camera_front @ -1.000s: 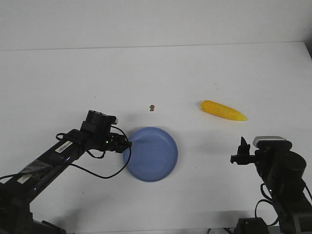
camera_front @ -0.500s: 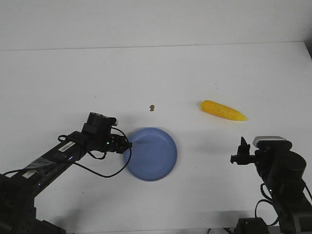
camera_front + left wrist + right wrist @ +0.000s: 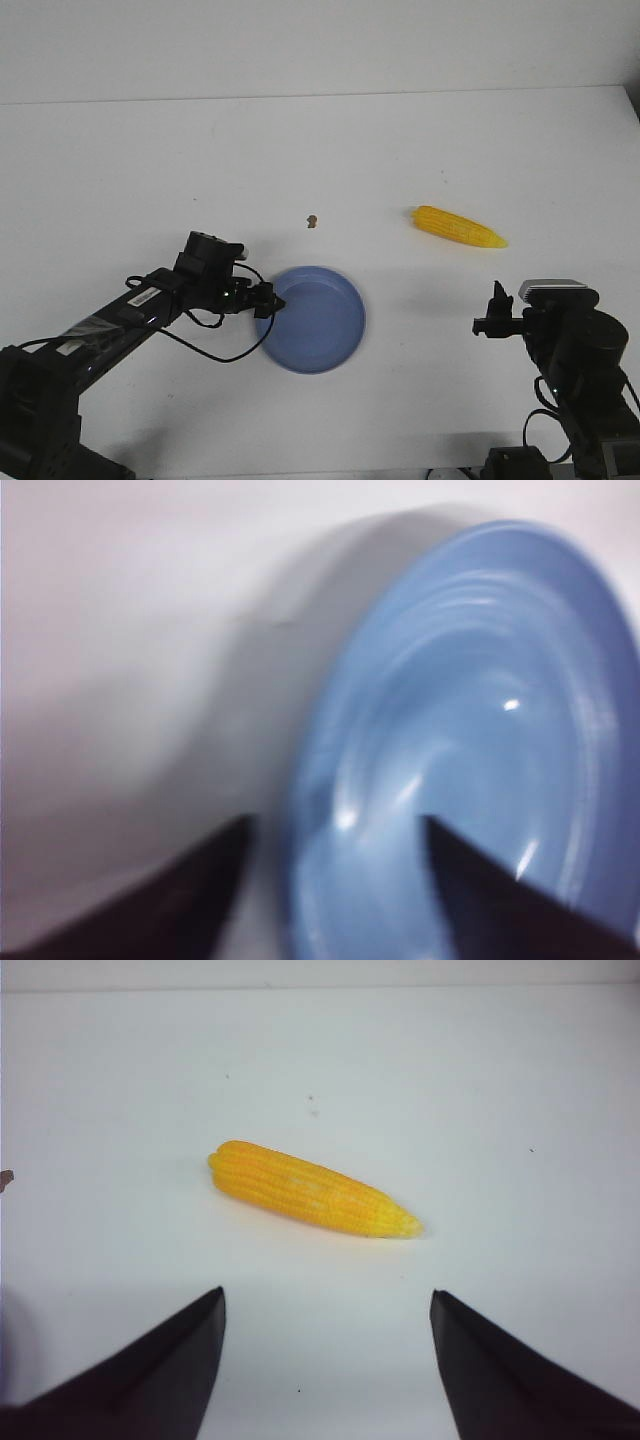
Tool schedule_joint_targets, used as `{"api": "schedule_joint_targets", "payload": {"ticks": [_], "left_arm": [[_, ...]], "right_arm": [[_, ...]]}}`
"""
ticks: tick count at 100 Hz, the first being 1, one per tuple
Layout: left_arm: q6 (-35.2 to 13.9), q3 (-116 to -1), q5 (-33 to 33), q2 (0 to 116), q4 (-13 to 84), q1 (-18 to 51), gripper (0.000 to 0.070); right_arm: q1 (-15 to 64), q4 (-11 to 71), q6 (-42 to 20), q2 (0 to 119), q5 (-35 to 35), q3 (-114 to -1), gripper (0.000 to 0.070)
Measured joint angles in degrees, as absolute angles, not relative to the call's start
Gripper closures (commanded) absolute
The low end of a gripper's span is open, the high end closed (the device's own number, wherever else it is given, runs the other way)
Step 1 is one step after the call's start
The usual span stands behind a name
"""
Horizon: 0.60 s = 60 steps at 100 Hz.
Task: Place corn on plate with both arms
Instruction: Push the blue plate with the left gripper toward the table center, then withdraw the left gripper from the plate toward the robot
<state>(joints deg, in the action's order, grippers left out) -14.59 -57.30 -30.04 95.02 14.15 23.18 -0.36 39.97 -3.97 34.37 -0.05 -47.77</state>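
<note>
corn (image 3: 312, 1201): we judge it light, stiff, apt to roll; grasp mid-cob.
right pincer (image 3: 328, 1360): apart, empty.
left pincer (image 3: 335, 880): apart, astride plate (image 3: 520, 630) rim.

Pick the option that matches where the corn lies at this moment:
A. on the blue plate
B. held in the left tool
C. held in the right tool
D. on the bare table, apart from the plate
D. The corn lies on the white table, well clear of the plate; the right tool is open with the cob beyond its tips.
</note>
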Motion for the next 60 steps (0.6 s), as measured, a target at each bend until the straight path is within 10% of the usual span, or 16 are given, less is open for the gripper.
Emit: {"api": "schedule_joint_targets", "payload": {"ticks": [38, 60], "left_arm": [[-14.24, -56.82, -27.64, 90.87, 13.45, 19.68, 0.0108], [-7.7, -56.82, -14.28, 77.17, 19.09, 14.33, 0.0108]], "right_arm": [[-0.36, 39.97, -3.95, 34.37, -0.05, -47.77, 0.0266], [-0.36, 39.97, -3.95, 34.37, -0.05, -47.77, 0.0266]]}}
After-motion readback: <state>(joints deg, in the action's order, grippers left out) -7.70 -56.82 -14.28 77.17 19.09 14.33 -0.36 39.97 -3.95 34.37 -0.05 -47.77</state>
